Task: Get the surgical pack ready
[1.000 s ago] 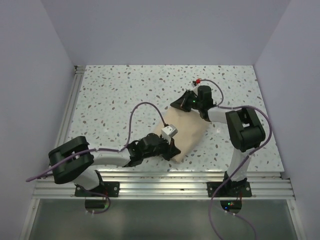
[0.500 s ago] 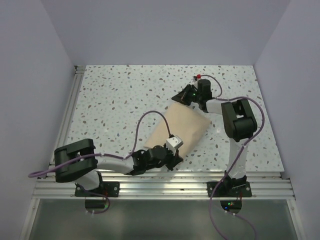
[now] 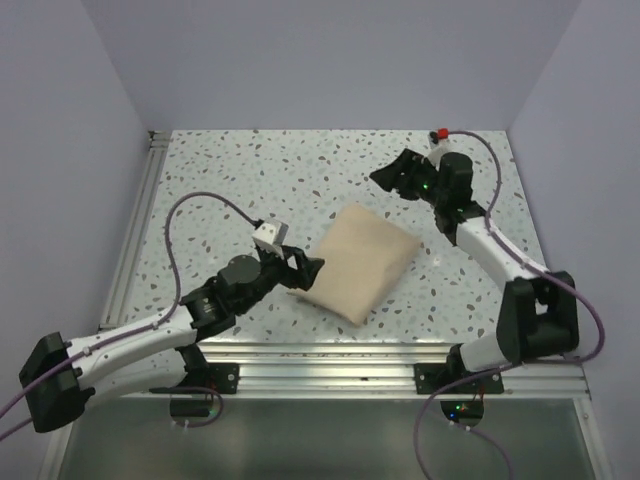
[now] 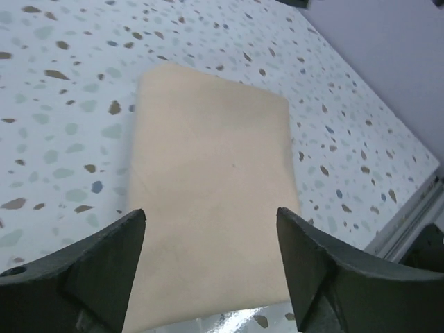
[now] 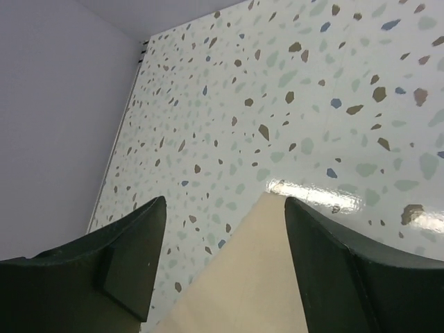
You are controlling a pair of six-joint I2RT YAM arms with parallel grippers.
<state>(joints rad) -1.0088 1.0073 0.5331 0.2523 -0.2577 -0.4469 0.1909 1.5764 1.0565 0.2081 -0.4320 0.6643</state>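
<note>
Surgical pack [image 3: 362, 260] — one folded bundle — lies between left gripper [image 3: 305, 270] and right gripper [image 3: 388, 178], both spread, empty.

The counter [image 3: 230, 180] is a white slab speckled all over with brown, grey-green and bluish flecks. It is glossy enough to show a bright patch of glare in the right wrist view. A metal rail [image 3: 135, 230] runs along its left edge, and aluminium beams [image 3: 330, 372] line its near edge. One thing lies flat on it: a folded beige cloth bundle [image 3: 360, 262], roughly rectangular, right of centre and toward the near side. It sits at an angle, one corner pointing to the far side and the opposite corner close to the near edge. Its top is smooth and plain.
</note>
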